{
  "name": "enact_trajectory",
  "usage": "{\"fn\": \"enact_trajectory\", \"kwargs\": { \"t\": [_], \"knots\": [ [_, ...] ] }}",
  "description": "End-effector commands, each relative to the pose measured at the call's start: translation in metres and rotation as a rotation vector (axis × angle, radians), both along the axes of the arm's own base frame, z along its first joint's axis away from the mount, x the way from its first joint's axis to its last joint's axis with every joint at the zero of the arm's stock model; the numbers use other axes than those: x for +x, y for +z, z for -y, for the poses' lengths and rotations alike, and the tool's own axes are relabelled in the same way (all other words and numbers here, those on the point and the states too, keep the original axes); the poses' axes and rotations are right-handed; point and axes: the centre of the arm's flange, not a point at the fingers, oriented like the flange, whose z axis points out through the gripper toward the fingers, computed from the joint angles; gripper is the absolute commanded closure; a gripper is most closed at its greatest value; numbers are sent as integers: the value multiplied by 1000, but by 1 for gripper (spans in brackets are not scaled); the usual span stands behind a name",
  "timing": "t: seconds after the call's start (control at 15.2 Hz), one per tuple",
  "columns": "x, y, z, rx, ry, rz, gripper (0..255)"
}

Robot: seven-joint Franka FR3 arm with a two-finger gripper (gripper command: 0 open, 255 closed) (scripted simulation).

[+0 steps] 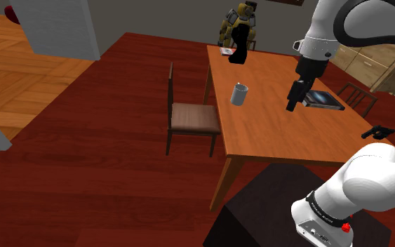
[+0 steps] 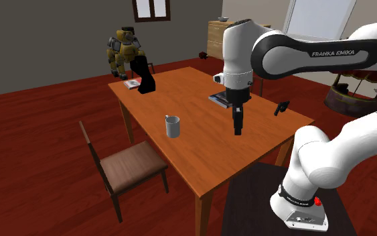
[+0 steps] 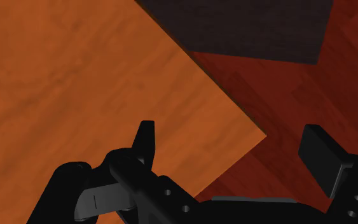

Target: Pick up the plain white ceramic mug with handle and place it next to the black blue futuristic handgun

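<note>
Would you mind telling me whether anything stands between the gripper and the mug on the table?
Nothing visible does. The open gripper hangs over the table, with bare tabletop between it and the grey mug. The flat dark device lies on the gripper's other side, off that line.

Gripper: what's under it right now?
Bare wooden table near its corner, then red floor and the dark stand. The open gripper holds nothing. Its own body hides the patch nearest the hand.
</note>
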Motion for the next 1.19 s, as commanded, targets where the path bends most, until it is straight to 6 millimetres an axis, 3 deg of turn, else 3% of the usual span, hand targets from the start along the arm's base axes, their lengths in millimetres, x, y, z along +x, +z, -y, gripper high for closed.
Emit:
{"fn": "enact_trajectory", "kwargs": {
  "t": [0.0,1.12],
  "knots": [
    [0,0,0,0,0,0,0],
    [160,-94,99,-5,67,104,0]
  ]
}}
